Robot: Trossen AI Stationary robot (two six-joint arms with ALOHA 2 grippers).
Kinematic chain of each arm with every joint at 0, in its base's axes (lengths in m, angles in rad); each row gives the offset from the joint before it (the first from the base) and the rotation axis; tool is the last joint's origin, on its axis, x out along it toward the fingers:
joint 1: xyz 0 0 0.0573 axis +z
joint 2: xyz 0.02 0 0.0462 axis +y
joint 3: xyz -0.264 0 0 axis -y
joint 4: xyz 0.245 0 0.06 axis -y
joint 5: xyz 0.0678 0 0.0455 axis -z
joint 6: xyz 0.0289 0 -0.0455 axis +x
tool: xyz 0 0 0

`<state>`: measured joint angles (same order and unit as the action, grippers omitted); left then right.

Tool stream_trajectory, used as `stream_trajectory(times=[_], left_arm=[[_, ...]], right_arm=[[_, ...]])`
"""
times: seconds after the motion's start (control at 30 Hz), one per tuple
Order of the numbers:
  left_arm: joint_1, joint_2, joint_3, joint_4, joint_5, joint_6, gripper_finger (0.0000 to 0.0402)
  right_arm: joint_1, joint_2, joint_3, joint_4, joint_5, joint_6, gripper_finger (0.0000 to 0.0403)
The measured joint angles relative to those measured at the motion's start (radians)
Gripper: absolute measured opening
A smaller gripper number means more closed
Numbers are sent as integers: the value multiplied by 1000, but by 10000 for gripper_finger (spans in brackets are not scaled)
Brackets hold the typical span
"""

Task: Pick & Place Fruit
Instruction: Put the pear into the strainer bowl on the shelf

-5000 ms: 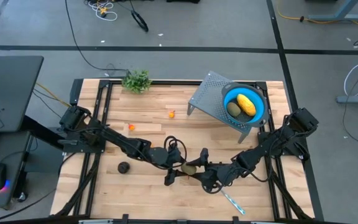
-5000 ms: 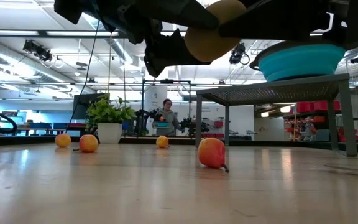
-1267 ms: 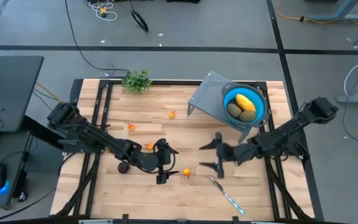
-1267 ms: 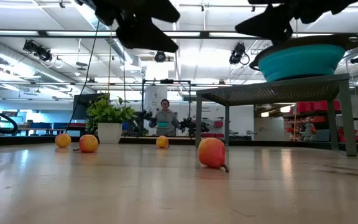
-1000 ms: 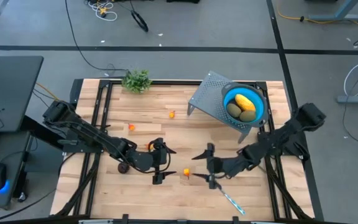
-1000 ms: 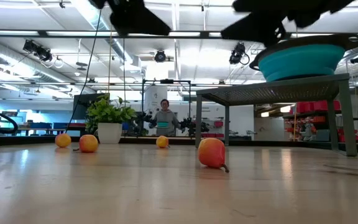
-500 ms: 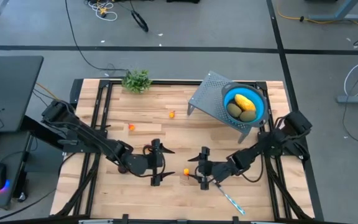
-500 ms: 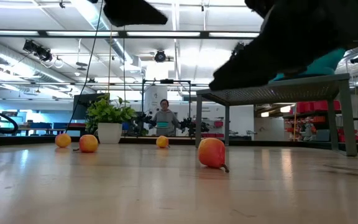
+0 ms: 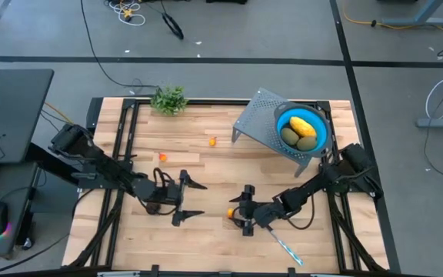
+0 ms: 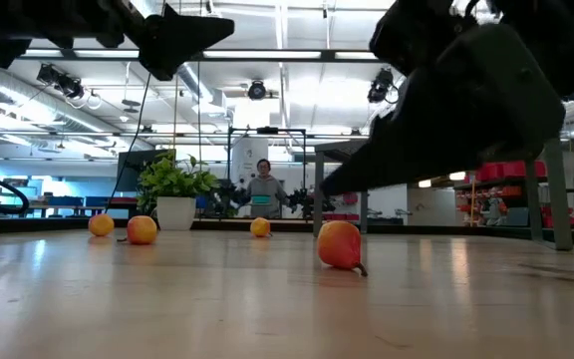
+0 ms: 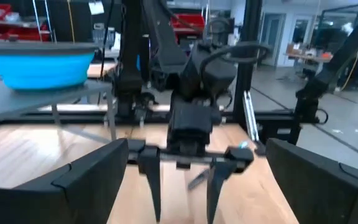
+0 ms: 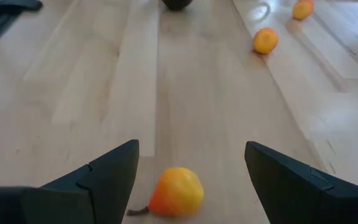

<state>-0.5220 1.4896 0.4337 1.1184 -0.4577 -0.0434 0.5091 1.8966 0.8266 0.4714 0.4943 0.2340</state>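
Observation:
A small orange-red fruit (image 12: 176, 191) lies on the table at mid-front, stem toward the camera. My right gripper (image 9: 238, 210) is low over the table and open, one finger (image 12: 104, 177) on each side of the fruit, not touching it. Left of it, my left gripper (image 9: 197, 199) hangs open and level, facing the right gripper (image 11: 194, 155), with nothing between its fingers. More orange-red fruits (image 9: 212, 141) (image 9: 162, 157) lie farther back. The dark purple ball (image 12: 176, 3) sits under the left arm. The yellow fruit (image 9: 304, 125) and olive-green ovals (image 9: 290, 136) rest in the blue bowl (image 9: 319, 141).
The bowl sits on a grey perforated stand (image 9: 256, 123) at the back right. A blue-handled knife (image 9: 283, 245) lies near the front edge, just right of my right gripper. A leafy sprig (image 9: 169, 100) stands at the far edge. Bare wood (image 9: 206, 165) lies between the arms and the stand.
My right gripper has come down, until its open fingers stand around the nearest orange-red fruit. My left gripper has drawn back toward the table's left, risen a little and tipped up to level. Both have stayed open; no fruit has moved.

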Motion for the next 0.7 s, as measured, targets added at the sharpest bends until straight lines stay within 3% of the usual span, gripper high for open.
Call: stream_trajectory(times=[0.43,0.7], left_arm=[[1,0,9,-9,-1,81,389],[22,0,9,-6,-1,93,389]], right_arm=[[-5,93,25,-25,21,28,298],[-3,92,25,-59,-1,45,249]])
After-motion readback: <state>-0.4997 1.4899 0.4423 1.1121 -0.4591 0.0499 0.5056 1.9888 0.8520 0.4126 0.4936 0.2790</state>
